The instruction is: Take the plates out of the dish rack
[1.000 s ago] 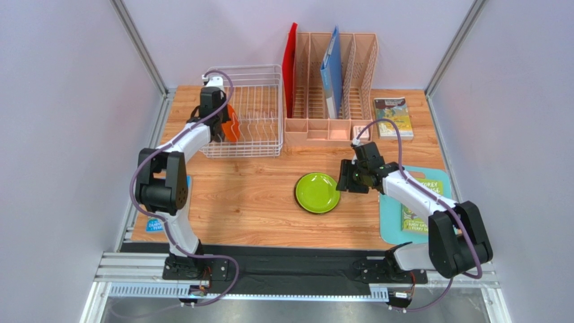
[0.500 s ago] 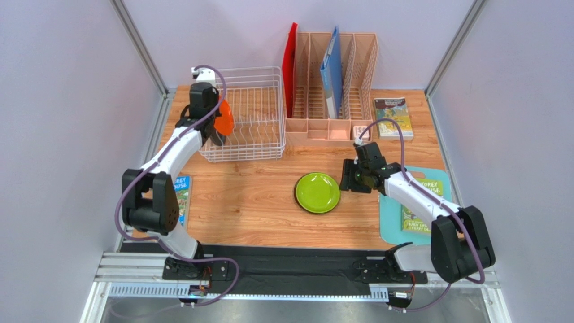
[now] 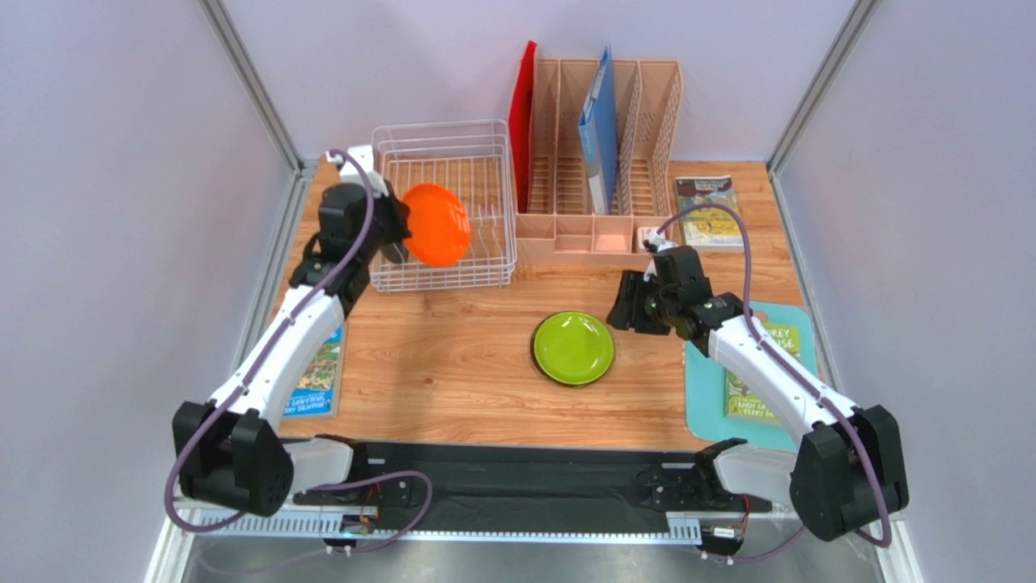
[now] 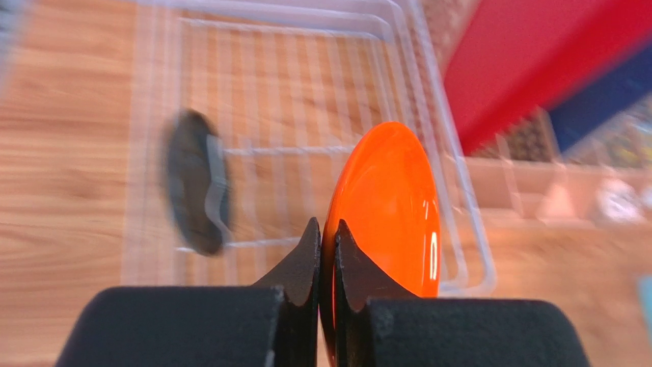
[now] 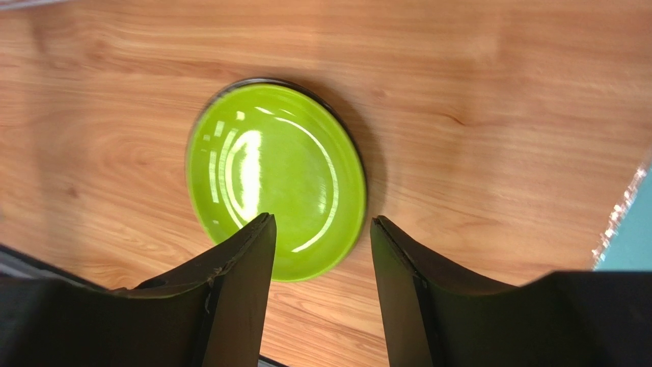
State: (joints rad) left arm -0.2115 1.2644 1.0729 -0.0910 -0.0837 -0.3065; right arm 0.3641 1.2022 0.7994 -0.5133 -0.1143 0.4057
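Note:
My left gripper (image 3: 398,231) (image 4: 327,225) is shut on the rim of the orange plate (image 3: 437,225) (image 4: 390,202). It holds the plate tilted, face mostly up, in the air over the front left part of the white wire dish rack (image 3: 501,182) (image 4: 451,229). A dark plate (image 4: 191,182) stands upright inside the rack, blurred. The lime green plate (image 3: 574,347) (image 5: 275,180) lies flat on the table with a dark rim showing under it. My right gripper (image 3: 625,304) (image 5: 322,220) hovers open just right of it, holding nothing.
A peach file organiser (image 3: 596,237) with a red folder (image 3: 523,109) and a blue folder (image 3: 598,128) stands right of the rack. A book (image 3: 709,213) lies at the back right, a teal mat (image 3: 705,395) with a book at the right, another book (image 3: 314,371) at the left.
The left arm has lifted the orange plate up out of the rack's left side and turned it towards the rack's middle. The right gripper has drawn back slightly from the green plate.

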